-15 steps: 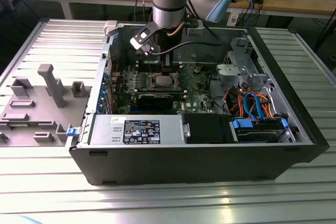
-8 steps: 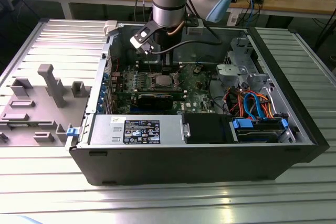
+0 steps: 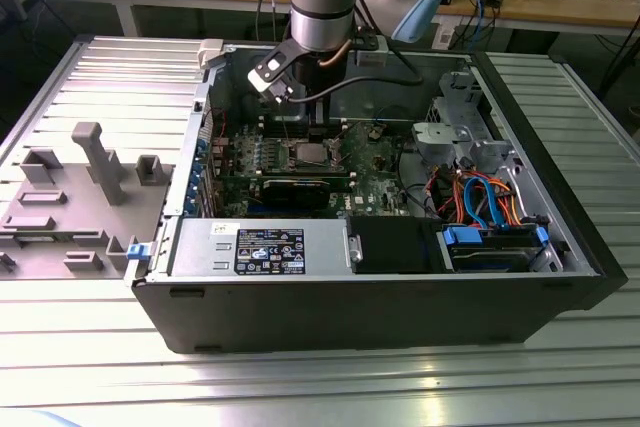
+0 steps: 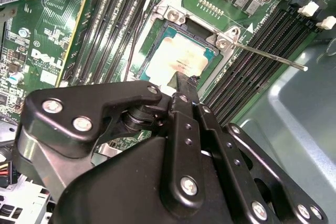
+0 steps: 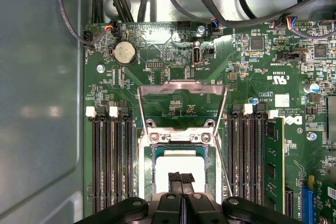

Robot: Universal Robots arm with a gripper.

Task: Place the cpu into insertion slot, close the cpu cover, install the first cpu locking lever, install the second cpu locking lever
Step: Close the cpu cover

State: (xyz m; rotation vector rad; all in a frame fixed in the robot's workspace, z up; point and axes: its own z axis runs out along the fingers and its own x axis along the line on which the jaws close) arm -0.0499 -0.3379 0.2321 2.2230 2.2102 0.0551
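Observation:
The cpu (image 5: 178, 163) lies flat in the insertion slot (image 5: 207, 161), its pale metal top facing up; it also shows in the second wrist view as the cpu (image 4: 178, 56). My gripper (image 5: 181, 178) is shut, its two black fingertips pressed together right at the chip's top; whether they touch it I cannot tell. In the second wrist view the gripper (image 4: 188, 81) hangs over the chip's edge. The cpu cover (image 5: 181, 84) stands open, swung back past its hinge. A thin locking lever (image 4: 268, 56) sticks out to one side, unlatched. The socket (image 3: 308, 154) sits mid-board under the arm.
Memory slots (image 5: 110, 166) flank the socket, with one memory stick (image 5: 273, 166) fitted. A coin battery (image 5: 125, 52) and cables (image 5: 210, 9) lie beyond the cover. The case holds a power supply (image 3: 260, 247) and drive bay (image 3: 490, 247). A grey fixture tray (image 3: 70, 197) lies at the exterior view's left.

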